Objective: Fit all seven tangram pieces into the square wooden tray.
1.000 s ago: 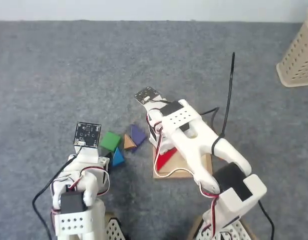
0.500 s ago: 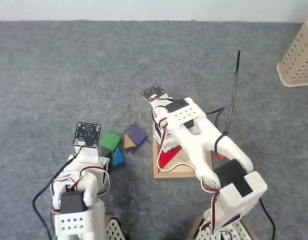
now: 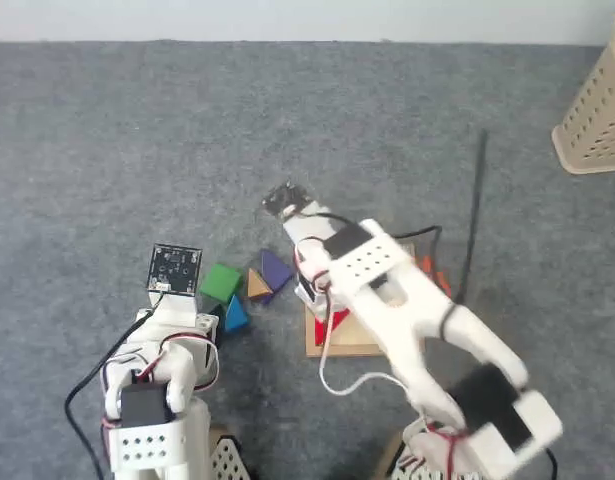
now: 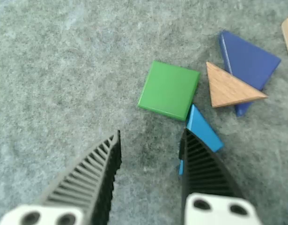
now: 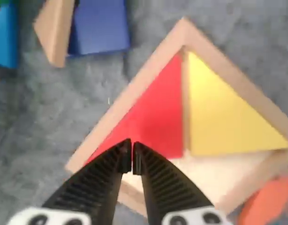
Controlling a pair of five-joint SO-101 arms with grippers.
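Observation:
The square wooden tray (image 5: 134, 84) holds a red triangle (image 5: 153, 117) and a yellow triangle (image 5: 223, 117) side by side. My right gripper (image 5: 129, 146) is shut just above the red triangle's corner by the tray rim, holding nothing. An orange piece (image 5: 265, 206) lies just outside the tray. On the carpet lie a green square (image 4: 169, 89), a wooden triangle (image 4: 230, 89), a dark blue piece (image 4: 249, 61) and a light blue triangle (image 4: 202, 133). My left gripper (image 4: 151, 140) is open over the carpet, one finger beside the light blue triangle. From above, the right arm covers most of the tray (image 3: 337, 345).
A beige slotted basket (image 3: 597, 110) stands at the far right edge. A black cable (image 3: 475, 210) runs past the tray's right side. Grey carpet stretches open beyond and to the left of the pieces.
The right arm has swung out to the right, its gripper tip staying nearly in place over the tray's left side, which uncovers the orange piece by the tray. The left arm has not moved.

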